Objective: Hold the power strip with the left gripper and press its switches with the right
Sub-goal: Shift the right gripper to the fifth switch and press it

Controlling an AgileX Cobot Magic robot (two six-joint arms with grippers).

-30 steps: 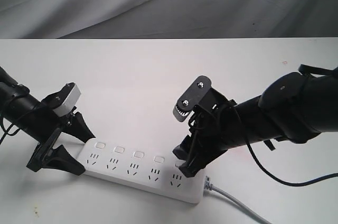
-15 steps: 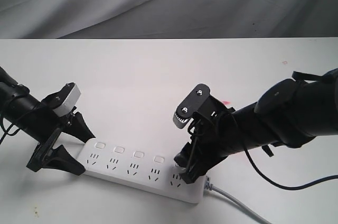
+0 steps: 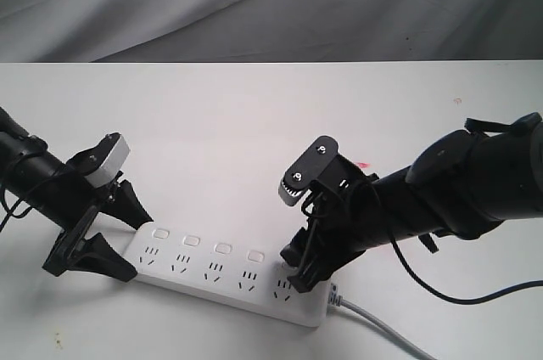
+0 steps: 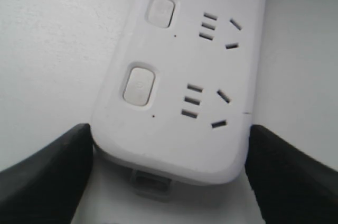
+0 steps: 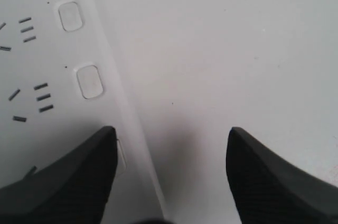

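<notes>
The white power strip (image 3: 197, 282) lies flat on the white table (image 3: 254, 122) with its grey cord (image 3: 382, 330) leaving at the right. My left gripper (image 3: 138, 248) straddles the strip's left end. In the left wrist view both black fingers (image 4: 47, 174) touch the sides of the strip (image 4: 174, 134), so the left gripper (image 4: 170, 150) is shut on it. My right gripper (image 3: 297, 265) is down at the cord end and stands open (image 5: 171, 139). One finger (image 5: 68, 176) rests over the strip (image 5: 47, 76), covering most of the end button. The other switches (image 3: 223, 248) (image 5: 90, 81) (image 4: 139, 85) are uncovered.
A grey cloth backdrop (image 3: 254, 3) hangs behind the table's far edge. A small red mark (image 3: 363, 165) shows on the table by the right arm. A black cable (image 3: 475, 292) loops down from the right arm over the table.
The right gripper has come down onto the strip's cord end, mostly within the first half second. The left gripper and the strip have not moved.
</notes>
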